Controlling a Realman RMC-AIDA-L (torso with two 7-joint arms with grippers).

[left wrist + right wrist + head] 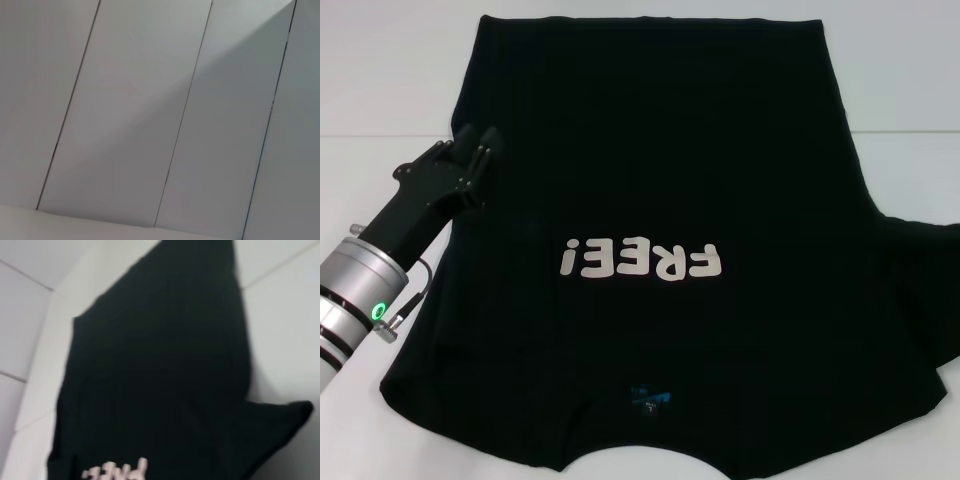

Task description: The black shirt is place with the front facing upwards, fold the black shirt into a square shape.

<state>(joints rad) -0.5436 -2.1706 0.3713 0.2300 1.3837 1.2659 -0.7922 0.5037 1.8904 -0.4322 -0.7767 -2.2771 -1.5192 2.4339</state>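
The black shirt [660, 160] lies spread flat on the white table [380, 80] with its front up. Its collar is toward me and its hem is at the far side. The white "FREE!" print [640, 261] reads upside down, and the small blue neck label [648, 400] sits by the collar. My left gripper [477, 138] is over the shirt's left edge, between its middle and its hem. The right sleeve [920, 260] sticks out to the right. The right wrist view shows the shirt [160, 375], that sleeve [280, 420] and part of the print [117, 471]. The right gripper is out of view.
The left wrist view shows only grey wall panels [150, 120] with thin dark seams. Bare white table shows to the left of the shirt and at the far right [910, 90]. The shirt's collar end reaches the table's near edge.
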